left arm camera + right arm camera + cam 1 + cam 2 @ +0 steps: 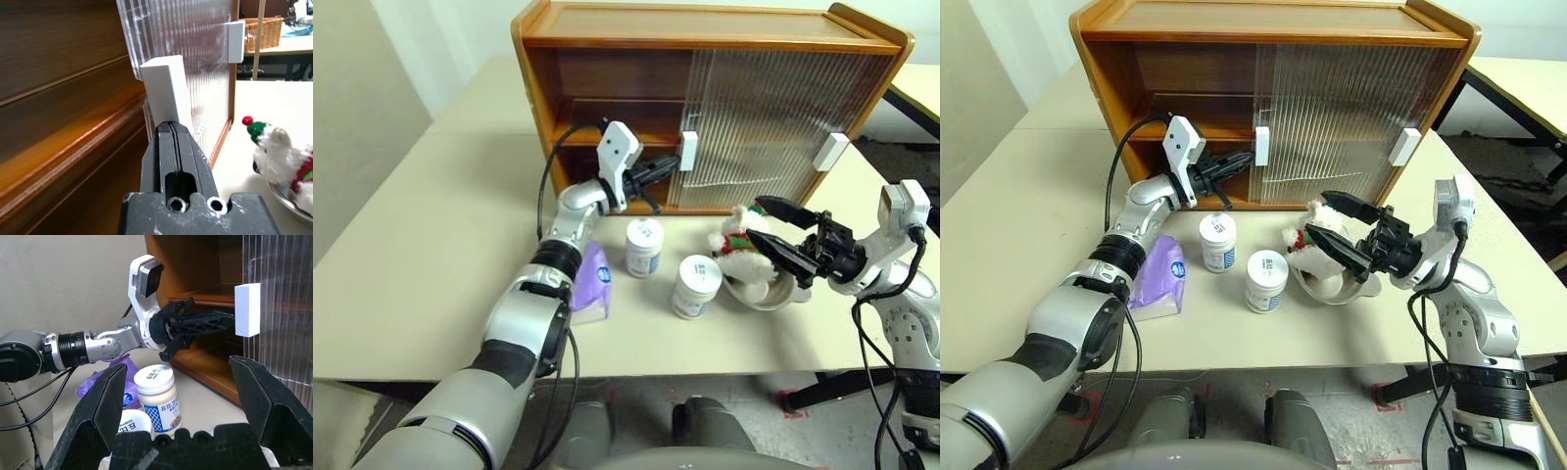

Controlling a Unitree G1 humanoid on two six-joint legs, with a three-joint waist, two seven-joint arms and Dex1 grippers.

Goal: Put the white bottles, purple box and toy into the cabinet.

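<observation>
Already at the door: left pincer (668, 168), fingers pressed together and holding nothing, tips against the white handle (687, 151) of the cabinet (705, 98).

Right pincer (781, 233) hangs spread wide and empty just beside the toy (741, 245), which sits in a steel bowl (773, 294) at about 3 o'clock on the tabletop (411, 264). Both white bottles (644, 246) stand near the middle; the purple box (591, 284) lies at 9 o'clock of them, beside the left forearm. Likely risk: the closed tips could slip off the narrow handle and scrape the ribbed door (764, 117), since they only press, not grip. The cabinet's left half stands open with free shelf room; the toy's hat sits close to the door's lower edge.
</observation>
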